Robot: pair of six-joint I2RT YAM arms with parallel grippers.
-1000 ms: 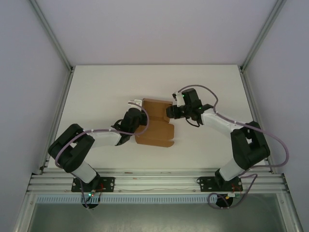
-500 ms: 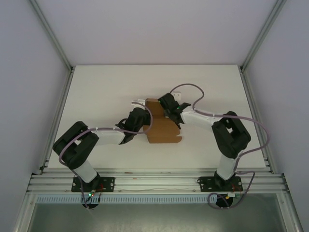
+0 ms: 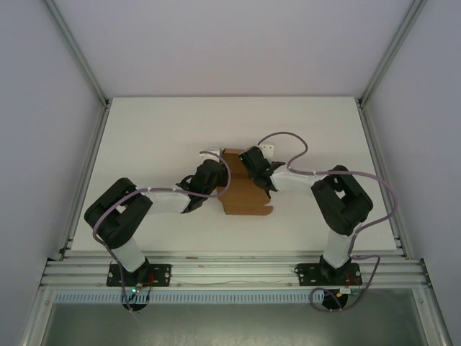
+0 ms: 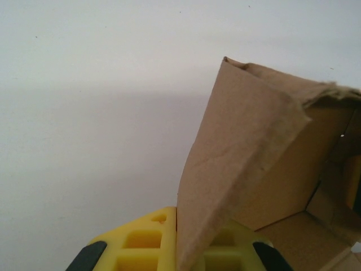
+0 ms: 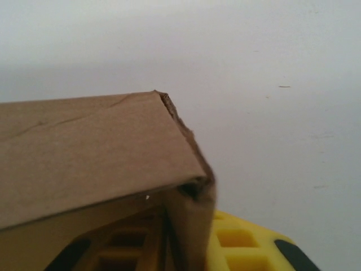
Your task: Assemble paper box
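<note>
The paper box (image 3: 245, 196) runs near-to-far on the white table (image 3: 158, 137); left gripper (image 4: 179, 248) and right gripper (image 5: 181, 248) each clamp its walls.

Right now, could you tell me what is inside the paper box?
Inside the paper box, bare brown cardboard walls and a floor panel are visible. The raised flap clamped in the left tool hides the near-left part.

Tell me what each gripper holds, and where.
Both hold the box: left gripper on a raised panel's edge, right gripper on a folded panel's corner.
</note>
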